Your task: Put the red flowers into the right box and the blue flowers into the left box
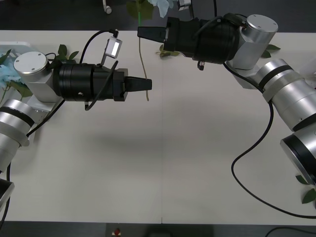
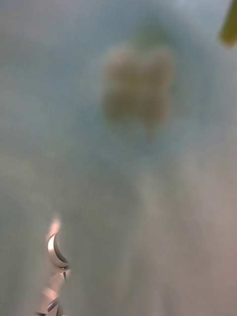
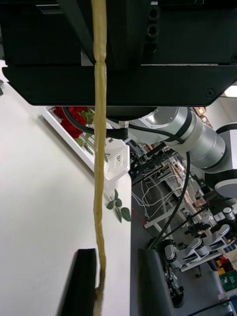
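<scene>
Blue flowers pale sky-blue w/ tan-green stem; red flowers deep red in white right box; both tools black; tabletop off-white.

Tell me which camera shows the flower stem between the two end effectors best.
The left wrist view: the tan-green stem runs its full length, from the right end effector down between the left end effector fingers. The front view shows it as a thin line; the right wrist view shows pale blur.

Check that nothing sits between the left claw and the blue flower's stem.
Nothing visible does. The blue flower's stem hangs from the right claw and runs between the fingers of the closing left claw.
</scene>
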